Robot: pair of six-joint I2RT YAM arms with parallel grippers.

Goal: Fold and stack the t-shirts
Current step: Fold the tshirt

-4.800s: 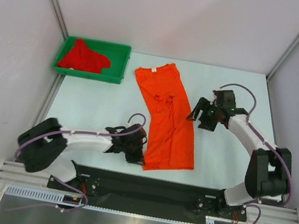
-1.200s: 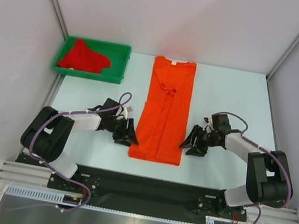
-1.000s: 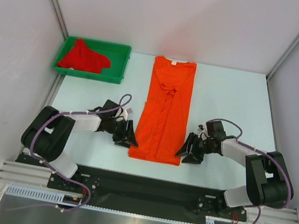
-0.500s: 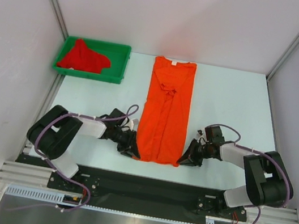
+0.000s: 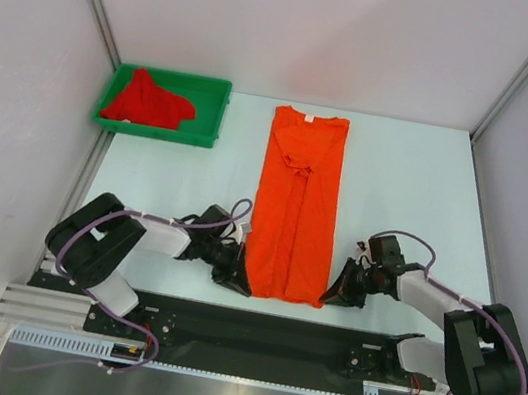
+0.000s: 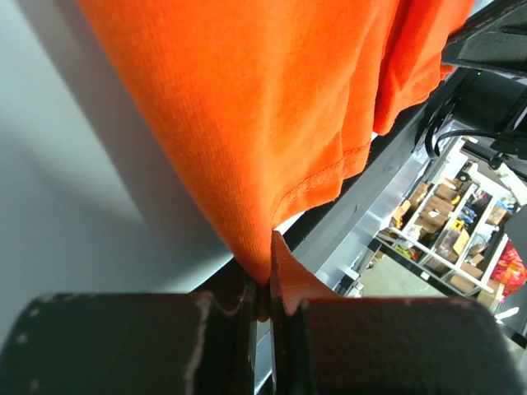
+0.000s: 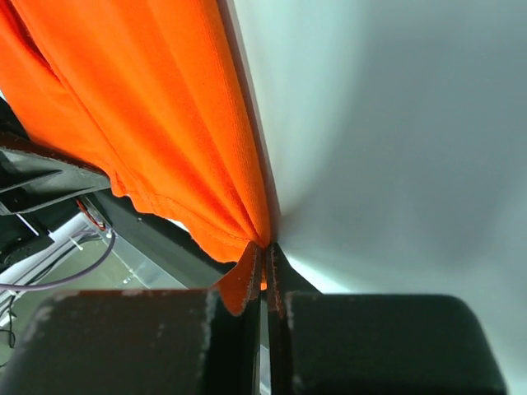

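Orange knit t-shirt (image 5: 295,208), short-sleeved and folded into a long narrow strip, lies flat along the middle of the pale smooth table (image 5: 418,183). Its small white neck label is at the far end and its stitched hem at the near edge. The left gripper (image 5: 234,277) has its black fingers pinched almost together on the near left hem corner. The wrist view shows the cloth's fine ribbing and a small flap of fabric poking out between the pads. The right gripper (image 5: 333,292) is clamped just as thin on the near right corner. A deeper red soft t-shirt (image 5: 147,99) sits crumpled in a heap inside the rectangular green plastic tray (image 5: 208,117) at the far left, well apart from the orange one.
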